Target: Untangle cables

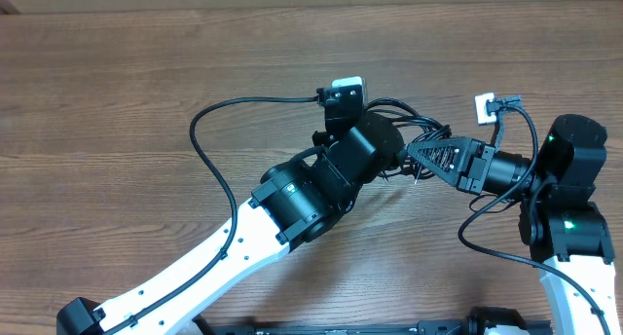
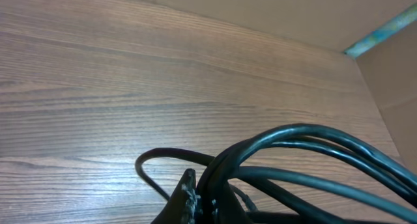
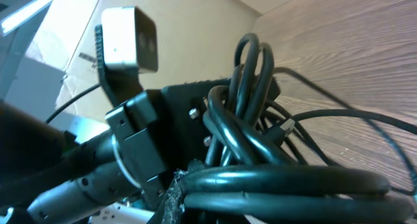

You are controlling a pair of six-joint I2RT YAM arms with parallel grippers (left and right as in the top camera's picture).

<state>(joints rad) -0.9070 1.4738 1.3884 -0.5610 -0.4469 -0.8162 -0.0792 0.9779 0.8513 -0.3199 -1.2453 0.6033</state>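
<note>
The left pincer (image 2: 197, 202) is clamping shut on the cables (image 1: 428, 129). In its own wrist view I am seeing several black strands fanning out from between its jaws and arching off to the right above the desk (image 1: 117, 92). From overhead, the pincer itself is hiding under the left wrist, so I am trusting the wrist view for that grip.

Moving right, the cables are bunching in a tight knot between the two arms, just past the middle of the desk. The loops are folding over one another, and a few thinner strands are hanging above the wood. I am not making out any plug end clearly.

Further right, the right pincer (image 1: 415, 155) is closing on the same bundle, its pointed fingers aiming left and sitting very near the left wrist.

What is worrying me:
- Both pincers are holding the knot almost at one spot, so pulling apart from here is likely to cinch the loops rather than free them.
- The two wrists are crowding each other, and any twist is risking a collision.
- I cannot tell which strand each pincer is holding, so I may be pulling on the same cable from both ends.
</note>
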